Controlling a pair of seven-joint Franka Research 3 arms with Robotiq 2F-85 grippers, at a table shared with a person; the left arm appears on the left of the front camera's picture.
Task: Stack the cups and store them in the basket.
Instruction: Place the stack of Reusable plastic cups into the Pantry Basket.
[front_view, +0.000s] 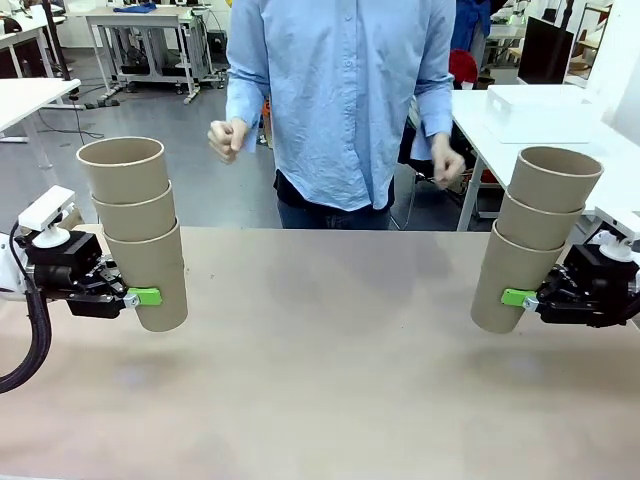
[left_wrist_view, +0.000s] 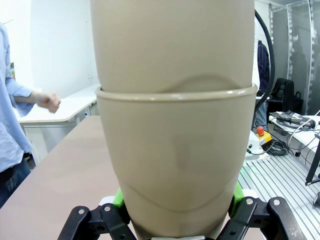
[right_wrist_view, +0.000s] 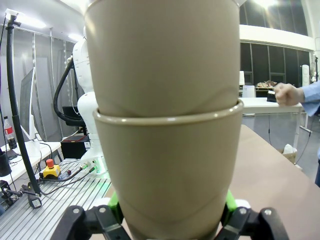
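as both clamp tight | left gripper (front_view: 150, 298): left cups (front_view: 135, 215), worktop (front_view: 330, 360) left edge | right gripper (front_view: 512, 298): right cups (front_view: 540, 225), right edge

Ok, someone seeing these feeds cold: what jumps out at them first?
Two nested stacks of three tan cups: the left stack is clamped near its base by the left gripper, the right stack by the right gripper, both tops leaning outward. A person in a blue shirt stands across the table, hands loosely fisted.
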